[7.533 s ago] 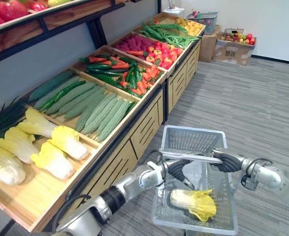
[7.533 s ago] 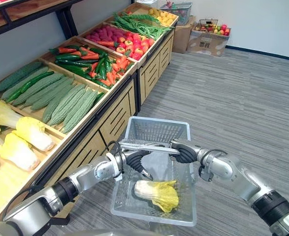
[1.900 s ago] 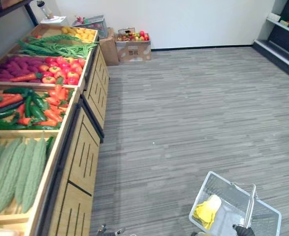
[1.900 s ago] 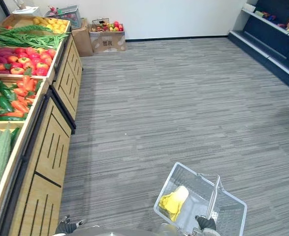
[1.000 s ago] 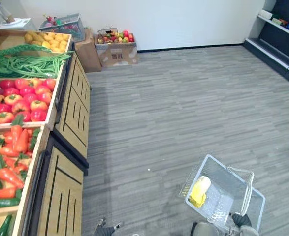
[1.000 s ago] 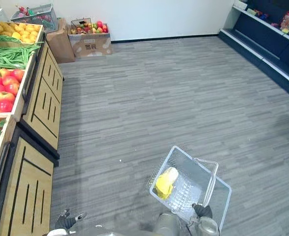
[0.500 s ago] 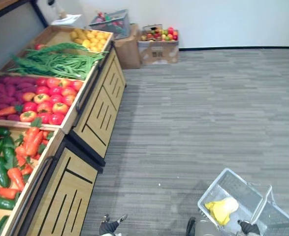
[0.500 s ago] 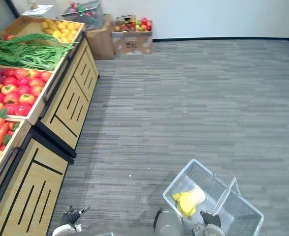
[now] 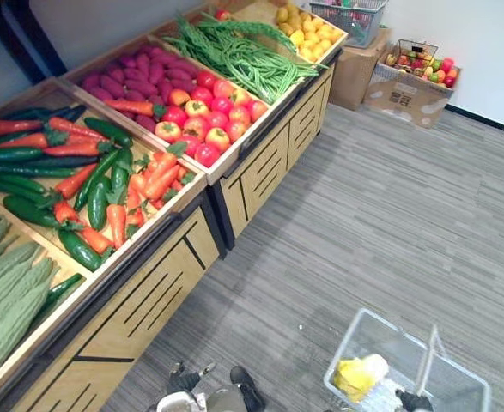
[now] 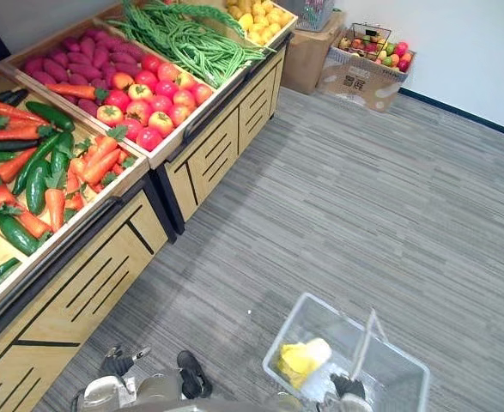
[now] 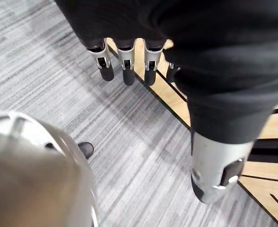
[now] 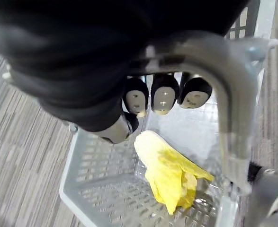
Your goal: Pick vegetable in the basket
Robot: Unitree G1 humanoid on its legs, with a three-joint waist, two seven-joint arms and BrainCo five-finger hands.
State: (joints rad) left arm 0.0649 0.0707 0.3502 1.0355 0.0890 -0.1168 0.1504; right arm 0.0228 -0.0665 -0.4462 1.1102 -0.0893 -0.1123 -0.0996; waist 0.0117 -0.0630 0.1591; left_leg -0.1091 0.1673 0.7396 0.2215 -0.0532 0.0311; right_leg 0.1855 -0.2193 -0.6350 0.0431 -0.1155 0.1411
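Note:
A grey mesh basket (image 9: 343, 343) hangs low over the floor at my right side. My right hand (image 12: 162, 94) is shut on its grey handle (image 12: 214, 66), fingers curled round the bar. A yellow-and-white cabbage (image 12: 169, 172) lies on the basket's bottom; the eye views show this cabbage (image 10: 301, 356) near the basket's left wall. The right hand (image 10: 348, 388) sits at the lower edge of the picture. My left hand (image 11: 124, 66) hangs by my side with straight fingers, holding nothing, next to the stand's wooden front.
A long wooden produce stand (image 9: 260, 167) runs along my left, with cucumbers and carrots (image 9: 88, 189), tomatoes (image 9: 200, 112), green beans (image 9: 234, 51) and lemons (image 9: 299, 26). A cardboard box with fruit (image 9: 410, 81) stands by the far wall. Grey striped floor (image 9: 389, 223) spreads to the right.
The whole picture has swung left toward the stand, so the camera moved. The basket still hangs from my right hand with the cabbage inside. My left hand stays lowered.

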